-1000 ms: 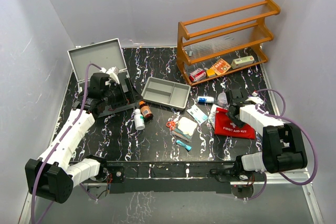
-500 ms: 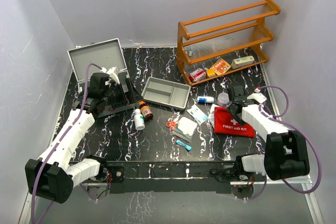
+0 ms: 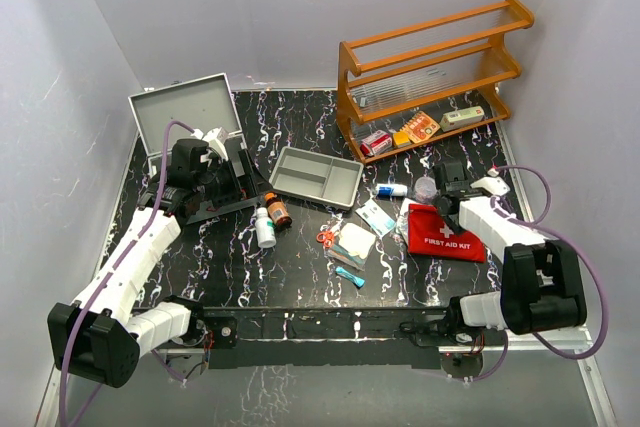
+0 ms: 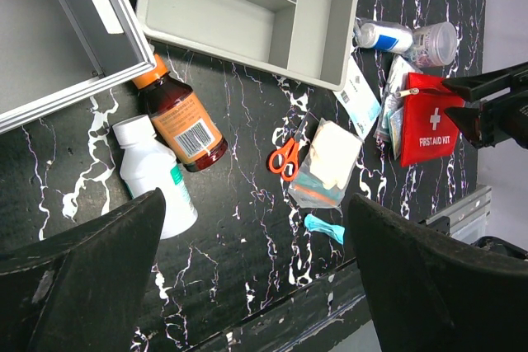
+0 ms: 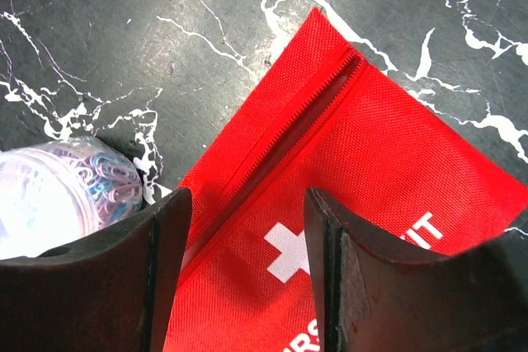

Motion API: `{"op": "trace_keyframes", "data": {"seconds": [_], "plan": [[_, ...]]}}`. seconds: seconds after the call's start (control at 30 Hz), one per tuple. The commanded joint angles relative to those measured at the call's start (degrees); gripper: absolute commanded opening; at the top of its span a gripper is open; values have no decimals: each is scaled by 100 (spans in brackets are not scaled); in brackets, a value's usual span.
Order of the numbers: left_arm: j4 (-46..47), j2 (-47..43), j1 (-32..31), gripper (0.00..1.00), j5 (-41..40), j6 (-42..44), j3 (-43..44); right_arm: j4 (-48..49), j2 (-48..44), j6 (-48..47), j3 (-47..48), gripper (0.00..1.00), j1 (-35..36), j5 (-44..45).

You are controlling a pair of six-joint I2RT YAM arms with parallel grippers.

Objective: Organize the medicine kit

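The medicine kit (image 3: 183, 110) stands at the far left with its lid up; its silver frame (image 4: 62, 47) shows in the left wrist view. My left gripper (image 3: 236, 161) (image 4: 256, 204) hangs open beside the kit, above a brown bottle (image 4: 181, 125) and a white bottle (image 4: 157, 177), with nothing between its fingers. My right gripper (image 3: 452, 189) (image 5: 246, 204) is open, low over the zipped edge of the red first aid pouch (image 3: 447, 234) (image 5: 363, 154), one finger on each side of its white cross. I see no grip on the pouch.
A grey divided tray (image 3: 318, 175) lies mid-table. Orange scissors (image 3: 325, 238), gauze packets (image 3: 353, 241), a blue item (image 3: 350, 276) and a small tube (image 3: 392, 190) lie between the arms. A jar of paper clips (image 5: 49, 195) touches the pouch's corner. A wooden shelf (image 3: 430, 77) stands far right.
The right gripper has opened wider and shifted slightly away from the arm bases, over the pouch's upper edge. The left arm has not moved.
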Motion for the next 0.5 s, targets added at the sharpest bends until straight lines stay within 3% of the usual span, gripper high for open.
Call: {"op": "trace_keyframes", "data": {"seconds": [0.0,0.3,0.47], "plan": [[-12,-98,4,91,87,56,112,517,162,184,174,53,-67,311],[-12,-88,5,91,115,29,88,780,698,-44,244,42,-174,489],[-29,-97,5,91,163,29,84,918,725,-266,235,26,-200,399]]}}
